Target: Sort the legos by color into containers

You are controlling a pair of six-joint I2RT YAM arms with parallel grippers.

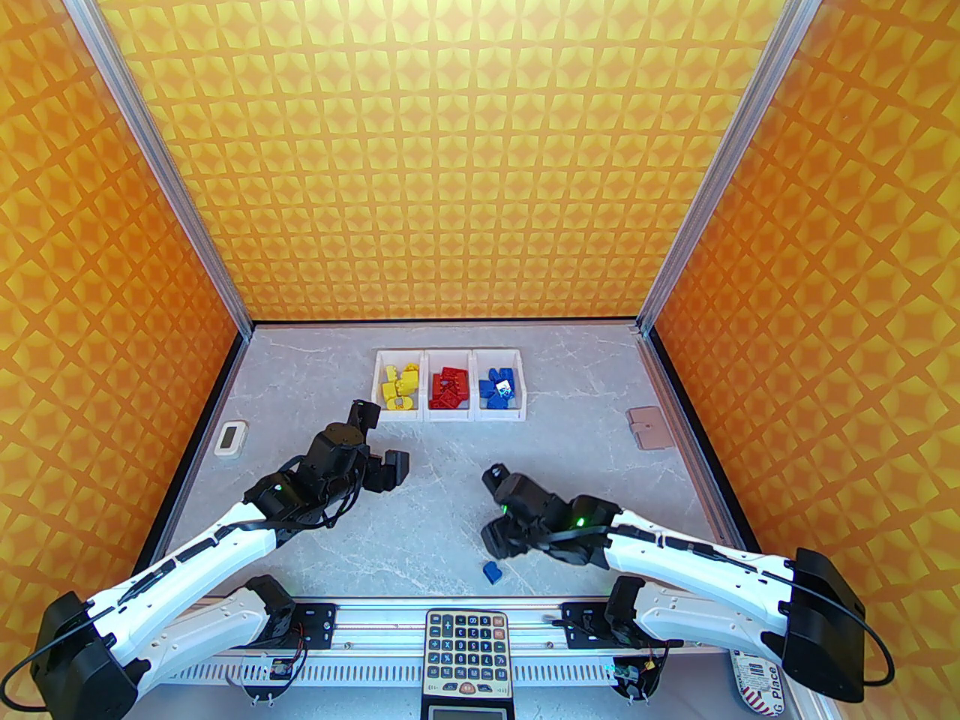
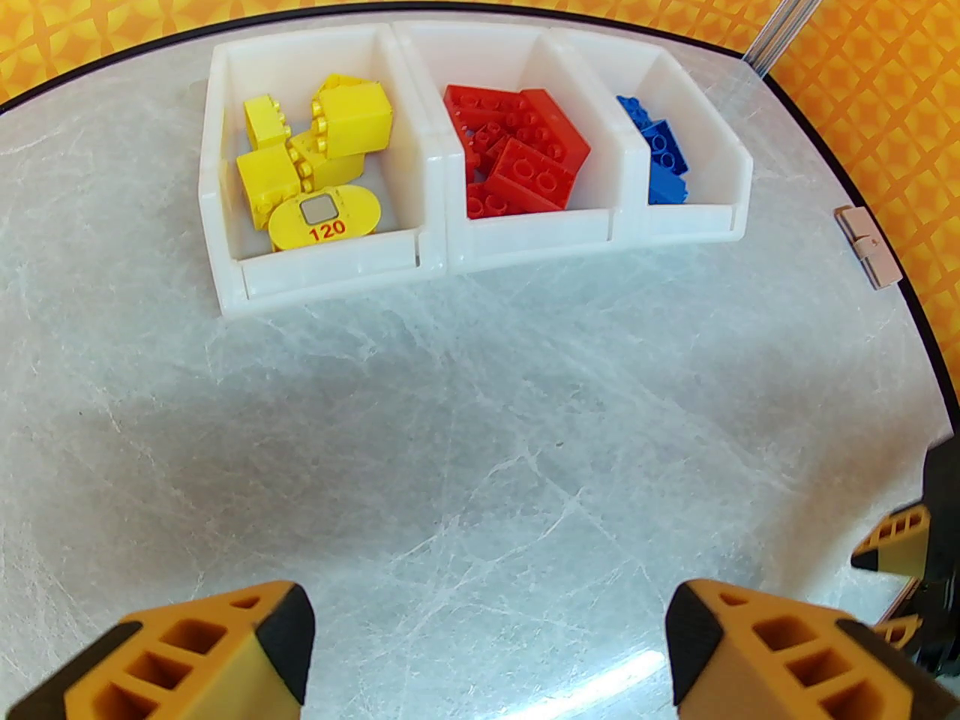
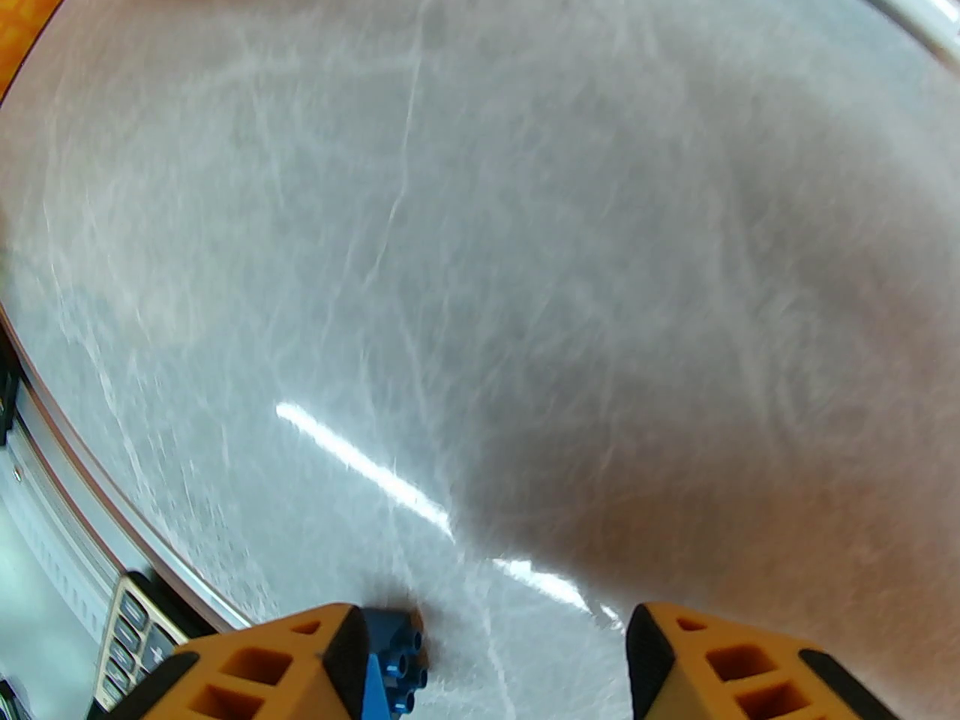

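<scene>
Three joined white containers [image 1: 448, 418] stand at the back of the table. From left to right they hold yellow legos [image 2: 311, 151], red legos [image 2: 521, 151] and blue legos [image 2: 660, 151]. One loose blue lego [image 1: 492, 571] lies on the table near the front rail. My right gripper [image 1: 496, 508] hovers just behind it, open. In the right wrist view that blue lego [image 3: 397, 661] sits by the inner side of one finger, and the right gripper [image 3: 495, 664] has a wide gap. My left gripper [image 1: 379, 439] is open and empty in front of the yellow container, also seen from its wrist [image 2: 487, 657].
A small white device [image 1: 230, 438] lies by the left wall and a pinkish pad [image 1: 649, 427] by the right wall. A calculator [image 1: 465, 646] sits on the front rail between the arm bases. Orange patterned walls enclose three sides.
</scene>
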